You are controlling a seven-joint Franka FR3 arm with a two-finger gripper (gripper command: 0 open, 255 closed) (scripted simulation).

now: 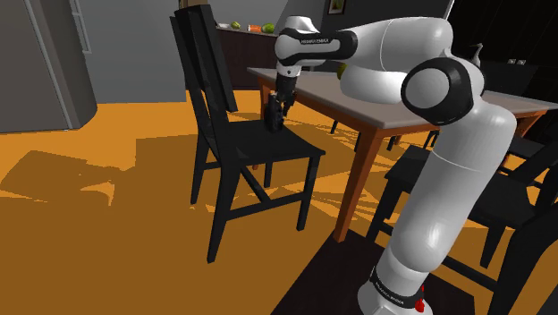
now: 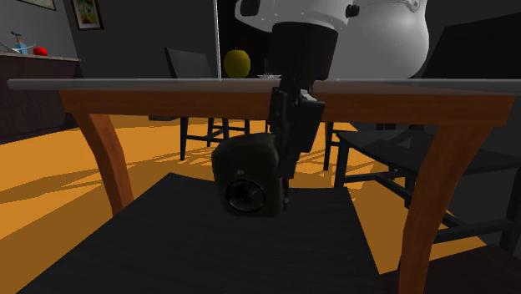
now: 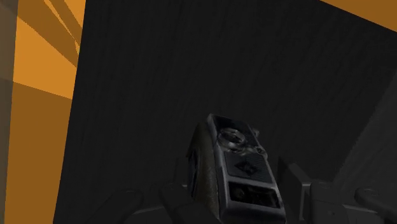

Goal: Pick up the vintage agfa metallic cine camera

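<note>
Over the chair seat (image 1: 288, 148), the gripper (image 3: 236, 191) clasps the cine camera (image 2: 246, 177).

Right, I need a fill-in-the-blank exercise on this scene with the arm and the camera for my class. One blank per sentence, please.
1. The gripper clasps the ____.
2. Under it is the seat of a black ____.
3. On the table stands a yellow-green ____.
4. The floor is coloured ____.

Missing words: camera; chair; apple; orange.
</note>
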